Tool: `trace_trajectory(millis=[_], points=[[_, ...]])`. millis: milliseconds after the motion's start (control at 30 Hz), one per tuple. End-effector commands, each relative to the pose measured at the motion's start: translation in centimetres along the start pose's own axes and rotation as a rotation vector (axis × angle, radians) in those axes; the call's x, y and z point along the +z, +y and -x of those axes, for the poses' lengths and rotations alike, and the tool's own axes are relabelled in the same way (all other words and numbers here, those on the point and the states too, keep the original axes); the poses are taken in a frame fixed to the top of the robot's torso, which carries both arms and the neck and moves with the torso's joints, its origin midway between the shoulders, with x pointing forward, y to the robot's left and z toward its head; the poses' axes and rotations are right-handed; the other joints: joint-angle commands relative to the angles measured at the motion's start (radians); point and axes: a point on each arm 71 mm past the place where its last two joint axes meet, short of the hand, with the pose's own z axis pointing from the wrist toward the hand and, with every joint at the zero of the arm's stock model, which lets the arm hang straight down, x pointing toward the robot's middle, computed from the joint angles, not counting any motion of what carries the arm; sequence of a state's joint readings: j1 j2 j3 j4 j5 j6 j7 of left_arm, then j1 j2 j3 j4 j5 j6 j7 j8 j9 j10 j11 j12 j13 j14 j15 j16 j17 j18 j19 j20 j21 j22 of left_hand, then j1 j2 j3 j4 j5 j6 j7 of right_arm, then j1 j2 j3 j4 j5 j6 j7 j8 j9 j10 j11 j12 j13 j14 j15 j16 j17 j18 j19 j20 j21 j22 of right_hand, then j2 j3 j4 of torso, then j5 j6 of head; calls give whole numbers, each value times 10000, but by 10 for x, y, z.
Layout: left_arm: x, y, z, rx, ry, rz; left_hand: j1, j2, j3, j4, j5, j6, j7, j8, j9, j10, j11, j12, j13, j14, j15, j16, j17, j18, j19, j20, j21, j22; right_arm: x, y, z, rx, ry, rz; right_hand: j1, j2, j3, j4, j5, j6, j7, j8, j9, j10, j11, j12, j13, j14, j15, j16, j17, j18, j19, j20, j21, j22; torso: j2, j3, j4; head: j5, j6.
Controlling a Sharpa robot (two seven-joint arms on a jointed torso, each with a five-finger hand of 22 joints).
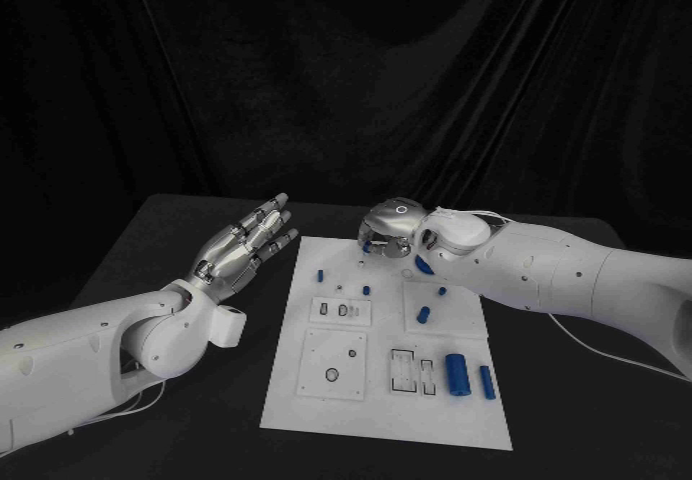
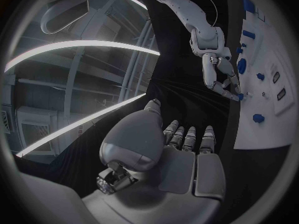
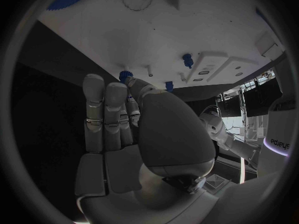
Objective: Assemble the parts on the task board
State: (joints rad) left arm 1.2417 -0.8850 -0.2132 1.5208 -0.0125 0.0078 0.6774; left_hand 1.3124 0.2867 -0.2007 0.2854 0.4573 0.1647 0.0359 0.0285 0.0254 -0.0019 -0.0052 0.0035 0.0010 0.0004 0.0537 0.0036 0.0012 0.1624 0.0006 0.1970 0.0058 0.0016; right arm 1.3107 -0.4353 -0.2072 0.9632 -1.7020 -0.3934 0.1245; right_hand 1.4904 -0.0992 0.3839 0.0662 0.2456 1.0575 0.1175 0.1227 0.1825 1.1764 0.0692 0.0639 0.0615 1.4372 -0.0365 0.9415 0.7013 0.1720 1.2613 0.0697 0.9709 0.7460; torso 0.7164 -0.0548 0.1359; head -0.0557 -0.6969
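- We saw the task board (image 1: 387,400), a white plate, lying in the middle of the black desk (image 1: 173,240), in the lower centre of the head view
- The left hand (image 1: 248,243) hovered above the desk at centre left of that frame, just off the board's upper left corner, its fingers straight, a little apart and holding nothing
- In the left wrist view the same hand (image 2: 181,149) lay flat with its fingers (image 2: 189,137) side by side and nothing in the palm
- The right hand (image 1: 389,226) was at the board's far edge, just above the middle of the head view, fingers curled downward
- In the right wrist view its fingertips (image 3: 134,82) were touching a small blue part (image 3: 125,76) at the board's edge; the left wrist view also showed blue at those fingertips, so we took the part as pinched
- Two blue cylinders (image 1: 457,374) lay side by side at the board's lower right, one thicker than the other
- More small blue parts (image 1: 423,314) were scattered over the upper half of the board, well apart from each other
- A flat white square plate (image 1: 338,365) with holes was on the board's lower left area
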Motion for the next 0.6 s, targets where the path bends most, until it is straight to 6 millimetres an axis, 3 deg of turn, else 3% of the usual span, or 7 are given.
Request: trace_trajectory(millis=[33, 233, 300, 367, 400, 500, 600], points=[[1, -2, -2, -101, 174, -186, 108, -5, 72, -2, 78, 39, 29, 35, 9, 19, 76, -35, -10, -4, 95, -36, -12, 179, 9, 18, -44, -4, -1, -3, -2, -2, 77, -300, 27, -73, 53, -5, 76, -75, -17, -44, 14, -86, -9, -21, 16, -101, -7, 50, 29, -156, -91, -12, 57, 26, 0, -1, -20, 24, 5], [2, -1, -2, -104, 183, -141, 120, -5, 78, -6, 96, 48, 31, 38, 10, 19, 76, -35, -10, -4, 96, -36, -12, 179, 8, 18, -44, -4, -2, -4, -3, 9, 205, -368, -82, -176, 91, 26, -1, -414, -97, -258, -30, -346, 32, -35, 9, -208, -27, -44, -72, -141, -232, -27, 33, 38, -10, 0, -23, 37, -14], [2, -1, -2, -106, 187, -125, 125, -6, 80, -9, 106, 47, 31, 38, 10, 19, 75, -35, -10, -4, 97, -36, -12, 179, 8, 18, -44, -4, -2, -5, -4, 19, 300, -426, -227, -316, 138, 96, -244, -1541, -500, -605, -272, -743, 87, -35, 3, -321, 0, -116, -133, -137, -368, -11, 3, 70, -16, 3, -20, 30, -14], [2, -1, -1, -110, 196, -105, 128, -6, 81, -10, 108, 45, 31, 38, 10, 19, 75, -35, -10, -4, 96, -36, -12, 179, 6, 18, -47, -6, -3, -6, -5, 24, 368, -509, -412, -442, 39, 168, -548, -2621, -851, -615, -544, -1347, 130, -25, 10, -461, 47, -239, -264, -93, -555, 22, -160, -50, -24, 1, -7, 24, -15], [2, -1, -1, -111, 199, -97, 128, -6, 81, -10, 108, 45, 31, 38, 10, 19, 75, -35, -10, -4, 96, -36, -12, 179, 6, 18, -47, -6, -4, -7, -5, 22, 371, -535, -524, -487, -140, 184, -745, -3823, -1029, -667, -808, -1855, 120, -23, 13, -579, 50, -340, -373, -71, -697, 51, -314, -171, -27, 1, 0, 20, -20], [2, -1, -1, -115, 206, -78, 135, -7, 85, -12, 115, 43, 33, 37, 9, 19, 76, -35, -10, -4, 96, -36, -12, 179, 5, 17, -48, -7, -5, -9, -5, 4, 270, -587, -656, -407, -690, 158, -977, -5477, -1336, -730, -1172, -2683, 82, 7, 40, -795, 68, -439, -499, -31, -893, 86, -530, -244, -32, 4, -1, 26, -16], [2, 0, 0, -118, 205, -59, 135, -7, 85, -12, 115, 43, 33, 37, 9, 19, 76, -35, -10, -4, 96, -36, -12, 179, 5, 17, -48, -7, -8, -12, -3, -31, 30, -585, -692, -366, -977, 184, -1099, -5961, -1404, -765, -1275, -2908, 84, 16, 53, -869, 78, -476, -557, -22, -957, 97, -633, -284, -38, 3, 1, 22, -4]])
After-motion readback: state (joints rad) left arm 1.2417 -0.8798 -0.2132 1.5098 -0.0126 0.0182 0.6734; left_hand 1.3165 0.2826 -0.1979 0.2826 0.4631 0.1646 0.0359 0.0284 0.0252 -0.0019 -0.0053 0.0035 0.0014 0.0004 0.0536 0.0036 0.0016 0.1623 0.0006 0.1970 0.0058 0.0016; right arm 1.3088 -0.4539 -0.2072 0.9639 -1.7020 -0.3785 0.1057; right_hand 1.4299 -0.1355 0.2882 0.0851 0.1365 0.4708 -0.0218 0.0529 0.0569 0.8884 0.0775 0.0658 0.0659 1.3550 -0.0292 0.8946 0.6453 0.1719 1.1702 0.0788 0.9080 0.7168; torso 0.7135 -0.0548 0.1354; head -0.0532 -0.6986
